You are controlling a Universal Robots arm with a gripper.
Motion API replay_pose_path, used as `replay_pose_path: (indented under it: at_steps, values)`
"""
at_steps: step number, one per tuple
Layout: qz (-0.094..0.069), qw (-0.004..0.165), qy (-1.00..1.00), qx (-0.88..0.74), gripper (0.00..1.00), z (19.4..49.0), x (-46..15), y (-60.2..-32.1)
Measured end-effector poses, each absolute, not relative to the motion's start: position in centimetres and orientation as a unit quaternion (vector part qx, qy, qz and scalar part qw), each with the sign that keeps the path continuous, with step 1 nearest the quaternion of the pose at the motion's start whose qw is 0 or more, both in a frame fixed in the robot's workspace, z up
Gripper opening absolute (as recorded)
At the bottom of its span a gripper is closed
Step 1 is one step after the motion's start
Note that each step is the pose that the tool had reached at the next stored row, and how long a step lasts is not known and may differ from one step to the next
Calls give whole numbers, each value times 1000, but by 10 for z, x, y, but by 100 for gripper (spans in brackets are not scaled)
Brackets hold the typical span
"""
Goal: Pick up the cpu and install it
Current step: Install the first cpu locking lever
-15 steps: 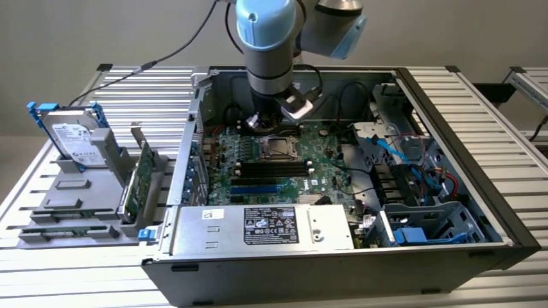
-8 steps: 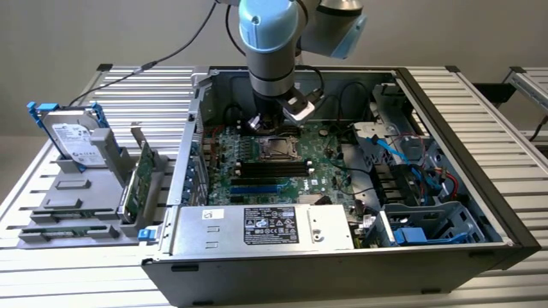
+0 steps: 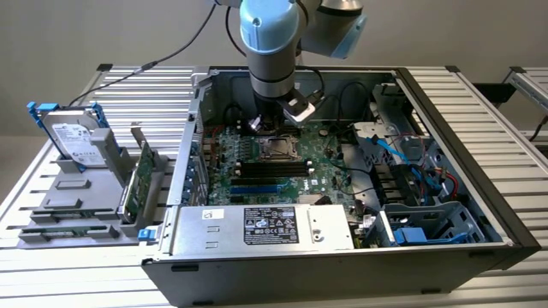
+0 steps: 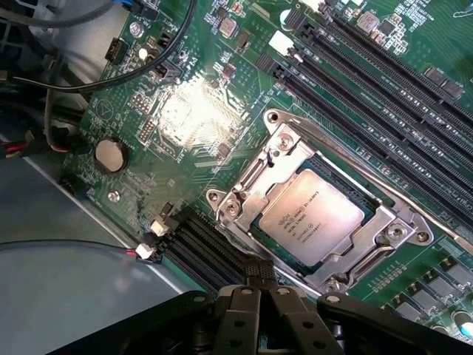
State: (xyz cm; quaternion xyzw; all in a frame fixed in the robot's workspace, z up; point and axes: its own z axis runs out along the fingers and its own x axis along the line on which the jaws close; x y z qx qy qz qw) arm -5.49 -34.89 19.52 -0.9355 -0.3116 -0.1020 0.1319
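So we're looking down into the open PC case (image 3: 479,212) sitting on the slatted bench (image 3: 501,115), and the arm (image 3: 272,45) reaches straight down over the green motherboard (image 3: 283,160). The hand (image 4: 260,310) is pinched fully together with nothing in it; in the wrist view we see its black fingers (image 4: 236,318) pressed side by side right over the board.

The cpu (image 4: 310,216) already sits flat inside its socket, just ahead of the hand and below it, not touching. The metal socket frame (image 4: 251,185) rings the chip and we can read faint print on its silver top. The long black memory slots (image 4: 384,81) run beyond the socket on the far side from the hand. In the exterior view the socket (image 3: 276,149) lies directly beneath the hand.
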Motion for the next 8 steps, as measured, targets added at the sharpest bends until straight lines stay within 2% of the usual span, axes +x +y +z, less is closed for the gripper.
replay_pose_path:
  at_steps: [8]
  values:
    - [-101, 128, -312, -936, 11, 192, -54, -349]
